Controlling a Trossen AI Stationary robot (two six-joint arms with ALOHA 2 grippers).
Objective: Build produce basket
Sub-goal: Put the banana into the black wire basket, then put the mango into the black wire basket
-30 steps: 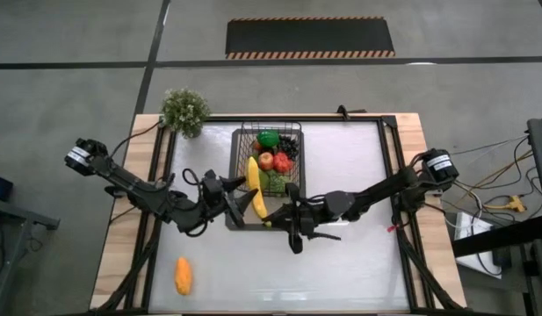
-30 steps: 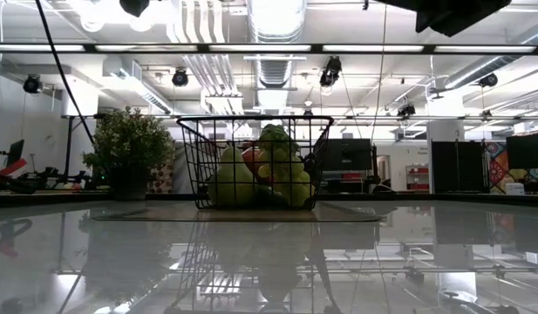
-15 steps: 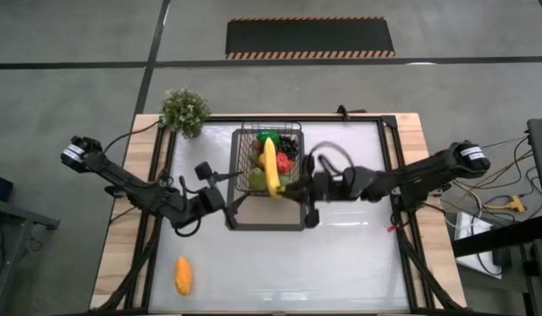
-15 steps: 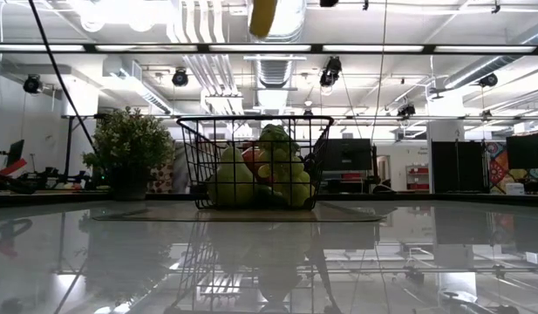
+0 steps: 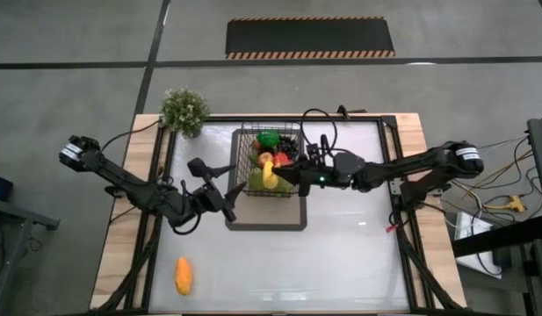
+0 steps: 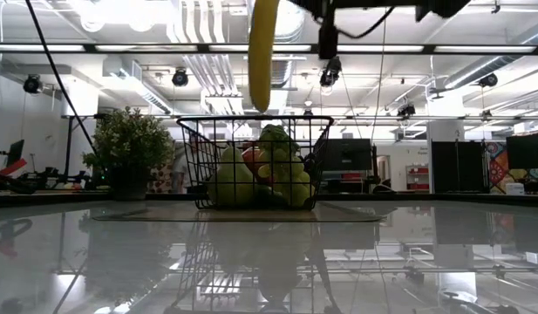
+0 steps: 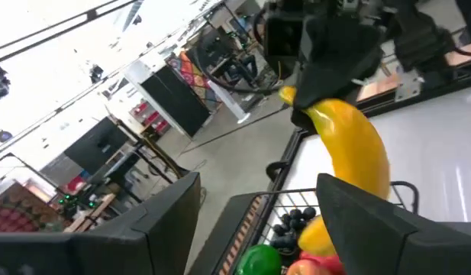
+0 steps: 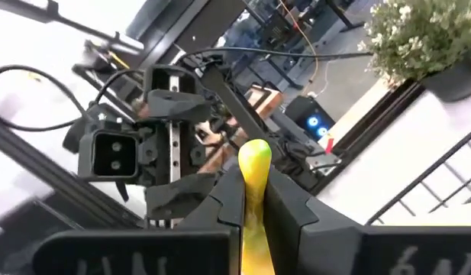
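Here we carry the banana [image 5: 268,171] over the basket [image 5: 243,149], the right gripper [image 5: 290,174] clamped on its top end so that the fruit hangs straight down below the jaws. We judge the placing step to be in hand: the yellow fruit is held above the heap already in the basket, not yet resting on it. Next, we think, comes a lowering until the banana's free tip settles among the produce [image 5: 276,154], and only then a parting of the jaws; let go too high and the curved fruit could bounce off the pile or catch on the wire rim.

The basket itself is black open mesh, standing on a dark-edged tan board on the white surface [image 5: 341,254] directly beneath the right jaws, and already well filled with green, red and dark pieces. The left gripper [image 5: 220,182] waits just beside the basket's side, jaws spread apart and holding nothing. One orange piece [image 5: 183,276] lies well apart from both pairs of jaws, near the surface's front corner, not yet collected.
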